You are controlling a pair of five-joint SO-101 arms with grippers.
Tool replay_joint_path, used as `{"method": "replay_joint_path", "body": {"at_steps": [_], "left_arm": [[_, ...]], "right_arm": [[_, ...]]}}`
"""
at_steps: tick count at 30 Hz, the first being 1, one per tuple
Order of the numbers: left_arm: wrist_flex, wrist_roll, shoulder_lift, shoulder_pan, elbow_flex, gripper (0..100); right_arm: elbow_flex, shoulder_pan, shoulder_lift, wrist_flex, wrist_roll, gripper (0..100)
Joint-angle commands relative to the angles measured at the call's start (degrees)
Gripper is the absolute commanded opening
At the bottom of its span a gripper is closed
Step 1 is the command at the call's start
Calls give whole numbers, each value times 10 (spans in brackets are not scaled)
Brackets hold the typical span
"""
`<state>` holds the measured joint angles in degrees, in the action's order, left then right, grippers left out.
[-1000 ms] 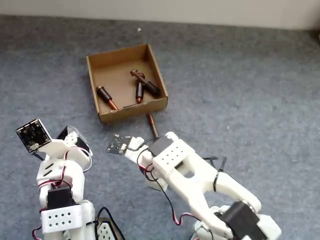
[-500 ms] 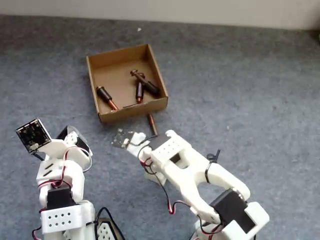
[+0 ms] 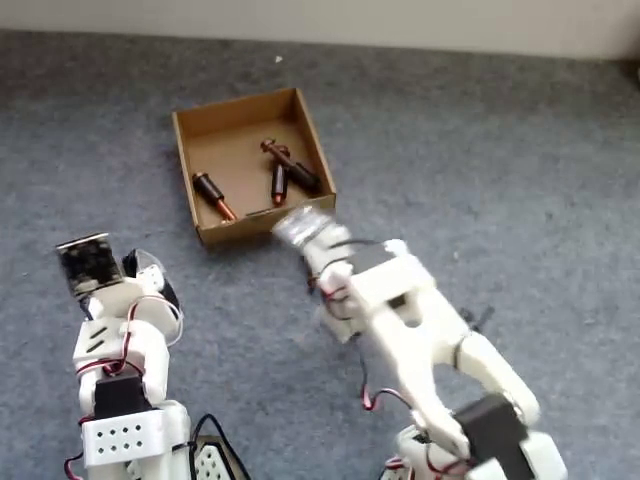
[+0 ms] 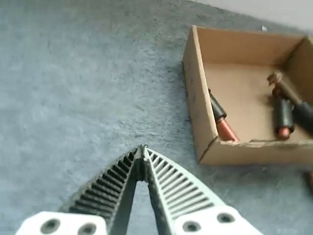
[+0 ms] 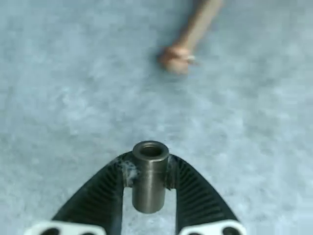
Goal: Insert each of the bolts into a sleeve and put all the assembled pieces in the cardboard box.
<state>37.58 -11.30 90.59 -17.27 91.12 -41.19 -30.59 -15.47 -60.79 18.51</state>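
Sleeve, a short dark metal tube, is standing upright in the right pincer, whose two ribbed fingers are gripping it from either side with its open end showing. Beyond it a copper-coloured bolt is lying loose on the grey surface, apart from the pincer. Seen from above, the right arm has been swinging forward over the last second. Its wrist is now hanging at the front wall of the cardboard box and covering the spot where the bolt was lying in the open. That is probably carrying the sleeve away while the left arm comes for the bolt for joining, a step not yet done. Three assembled pieces are already lying inside the box. The left pincer is sitting closed and empty, pointing at the surface short of the box, and its arm has been turning its wrist only slightly.
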Motion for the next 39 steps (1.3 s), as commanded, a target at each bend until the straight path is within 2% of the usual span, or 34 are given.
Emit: {"method": "replay_joint_path", "body": {"at_steps": [1, 5, 10, 14, 18, 22, 28, 31, 34, 39], "left_arm": [[-5, 113, -1, 29, -50, 30], [66, 181, -2, 73, -108, 30], [166, 268, -5, 166, -189, 30], [212, 314, -47, 228, -245, 30], [232, 346, -186, 272, -327, 32], [272, 409, -361, 309, -444, 35], [311, 608, -582, 320, -605, 39], [334, 701, -670, 320, -663, 117], [358, 771, -747, 320, -711, 197], [376, 862, -858, 329, -786, 199]], "right_arm": [[-2, 78, -84, -7, -57, 5], [-27, 150, -118, 11, -97, 5], [-84, 213, -123, 98, -135, 5], [-119, 276, -128, 147, -156, 5], [-121, 324, -128, 147, -186, 5], [-121, 347, -128, 147, -202, 5], [-121, 355, -128, 147, -205, 5], [-121, 355, -128, 147, -204, 5], [-121, 355, -126, 148, -202, 5], [-121, 355, -124, 148, -201, 5]]}}
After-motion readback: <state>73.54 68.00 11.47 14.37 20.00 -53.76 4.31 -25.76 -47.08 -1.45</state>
